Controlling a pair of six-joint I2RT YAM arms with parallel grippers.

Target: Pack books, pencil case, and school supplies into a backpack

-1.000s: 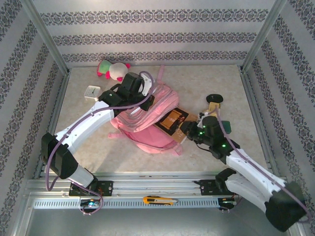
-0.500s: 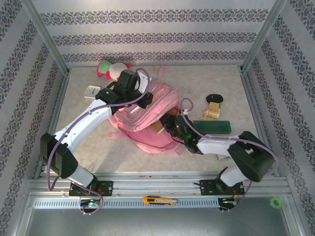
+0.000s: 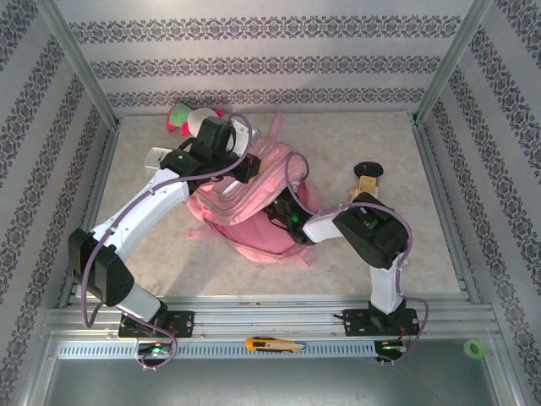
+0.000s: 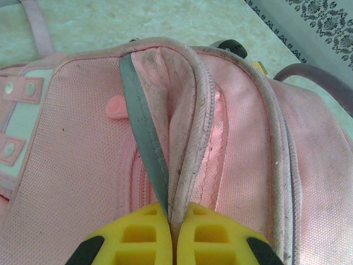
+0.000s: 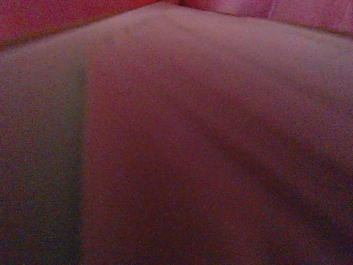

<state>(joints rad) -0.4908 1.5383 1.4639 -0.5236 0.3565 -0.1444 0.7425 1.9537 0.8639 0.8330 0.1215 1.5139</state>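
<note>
The left end effector point(image 4: 172, 210) is clamped shut on the grey-trimmed lip of the pink backpack point(image 3: 258, 239), holding its mouth open at mid-desk point(image 3: 169, 266). The right end effector point(image 3: 281, 211) is pushed into that mouth. I cannot tell whether it grips anything. Its camera faces a dim brownish surface point(image 5: 176, 143), possibly the book. Loading looks under way, and the next move calls for a release deep inside, then a clean withdrawal.

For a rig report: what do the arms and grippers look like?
Both the left arm and the right arm have white links, black joints and purple cables. The left gripper has yellow hollowed fingers with black patches. Green lights glow at the right wrist.
</note>
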